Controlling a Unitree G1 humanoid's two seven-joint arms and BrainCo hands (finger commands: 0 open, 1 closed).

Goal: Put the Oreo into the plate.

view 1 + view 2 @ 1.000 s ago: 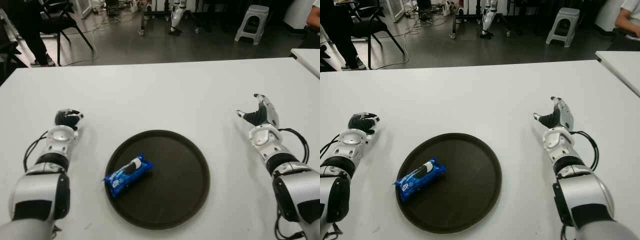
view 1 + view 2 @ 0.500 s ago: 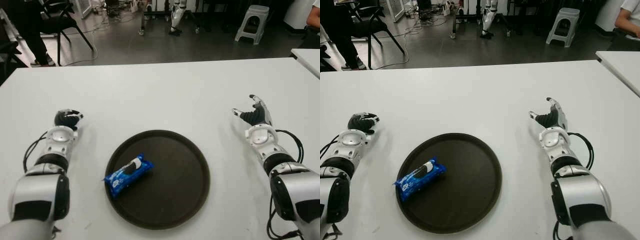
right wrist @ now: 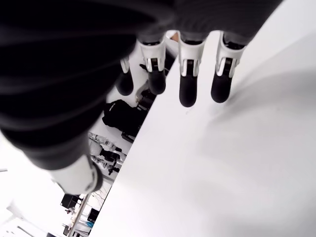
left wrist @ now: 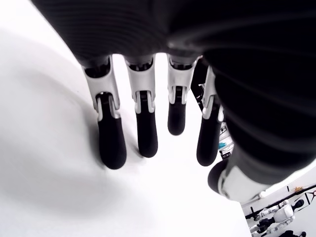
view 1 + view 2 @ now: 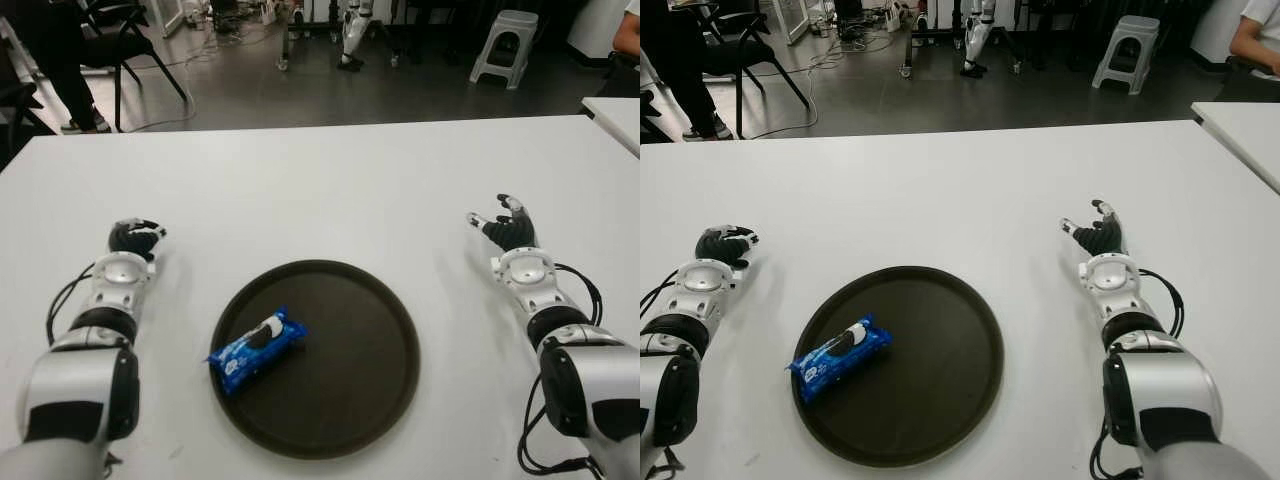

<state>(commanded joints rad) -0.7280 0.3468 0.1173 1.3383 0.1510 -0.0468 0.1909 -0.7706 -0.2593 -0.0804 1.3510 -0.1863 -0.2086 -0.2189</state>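
A blue Oreo pack (image 5: 256,349) lies inside the round dark plate (image 5: 360,400), on its left part, angled toward the rim. My left hand (image 5: 134,238) shows on the white table to the left of the plate, fingers (image 4: 144,128) curled and holding nothing. On the opposite side of the plate, my right hand (image 5: 506,226) is low over the table; its fingers (image 3: 188,84) are spread and hold nothing. Neither hand touches the pack or the plate.
The white table (image 5: 320,190) stretches wide behind the plate. A second white table corner (image 5: 615,112) shows at the far right. Beyond the far edge are a black chair (image 5: 120,40), a grey stool (image 5: 505,45) and a person's legs (image 5: 60,60).
My right hand has shifted slightly inward toward the plate. The left hand, the Oreo pack and the plate have stayed in place.
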